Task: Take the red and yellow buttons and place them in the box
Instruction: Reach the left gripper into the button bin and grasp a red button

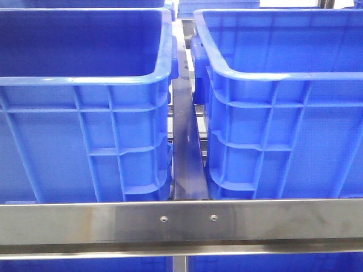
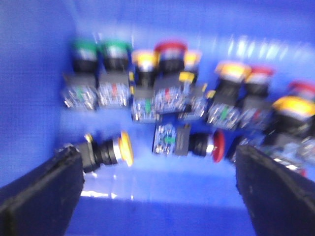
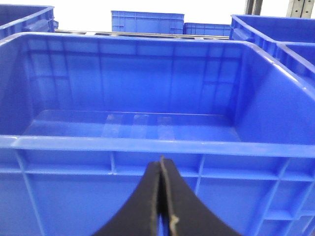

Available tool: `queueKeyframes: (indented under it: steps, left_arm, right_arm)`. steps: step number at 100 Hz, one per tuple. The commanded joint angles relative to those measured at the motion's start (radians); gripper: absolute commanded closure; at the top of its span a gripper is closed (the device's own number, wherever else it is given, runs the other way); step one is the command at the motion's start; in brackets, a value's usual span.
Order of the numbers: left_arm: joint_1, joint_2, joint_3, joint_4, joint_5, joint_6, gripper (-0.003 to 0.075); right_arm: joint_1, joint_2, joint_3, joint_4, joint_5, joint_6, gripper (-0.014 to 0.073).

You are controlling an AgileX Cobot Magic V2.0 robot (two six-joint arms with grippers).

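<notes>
Blue plastic fills every view: two deep crates stand side by side behind a steel rail (image 1: 181, 221), left crate (image 1: 85, 113) and right crate (image 1: 283, 113), with a dark metal strip (image 1: 186, 147) running between them. No arm shows in the front view.

Left wrist view (blurred): left gripper (image 2: 157, 196) is inside a crate, jaws wide, nothing between them. On the blue floor (image 2: 162, 216) lie the buttons. Yellow button (image 2: 110, 150) lies on its side, long axis running across the jaw gap, cap pointing toward the middle, just beside one finger. Red button (image 2: 194, 142) also lies on its side, cap toward the other finger, near mid-gap. Beyond them lies a row of buttons on their sides: green, yellow and red caps.

Right wrist view: right gripper (image 3: 161, 196) has its jaws pressed together, holding nothing, outside and below the rim of an empty blue box (image 3: 147, 142).

Judgement: left arm is far nearer the buttons; the red one sits best centred for a grasp.

Only the left wrist view shows any buttons; the crate walls hide them from the front.
</notes>
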Motion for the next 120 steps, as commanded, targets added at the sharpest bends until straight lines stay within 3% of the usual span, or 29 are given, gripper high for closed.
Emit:
queueKeyframes:
  steps: [1,17,40,87,120]
  left_arm:
    - [-0.002,0.072,-0.104,-0.025,0.034,0.005,0.0124]
    - [-0.002,0.224,-0.232,-0.149,0.111,0.086,0.0134]
    - [-0.002,0.387,-0.356,-0.152,0.149,0.086,0.0134]
    - [-0.002,0.517,-0.408,-0.146,0.12,0.086,0.0139]
    - [-0.002,0.517,-0.408,-0.146,0.141,0.086,0.0436]
  right_arm:
    - [0.001,-0.023,-0.016,-0.009,-0.075,-0.001,0.0662]
    - [0.001,-0.023,-0.016,-0.009,-0.075,-0.001,0.0662]
    - [0.001,-0.023,-0.016,-0.009,-0.075,-0.001,0.0662]
    - [0.001,-0.023,-0.016,-0.009,-0.075,-0.001,0.0662]
    - [0.001,-0.023,-0.016,-0.009,-0.075,-0.001,0.0662]
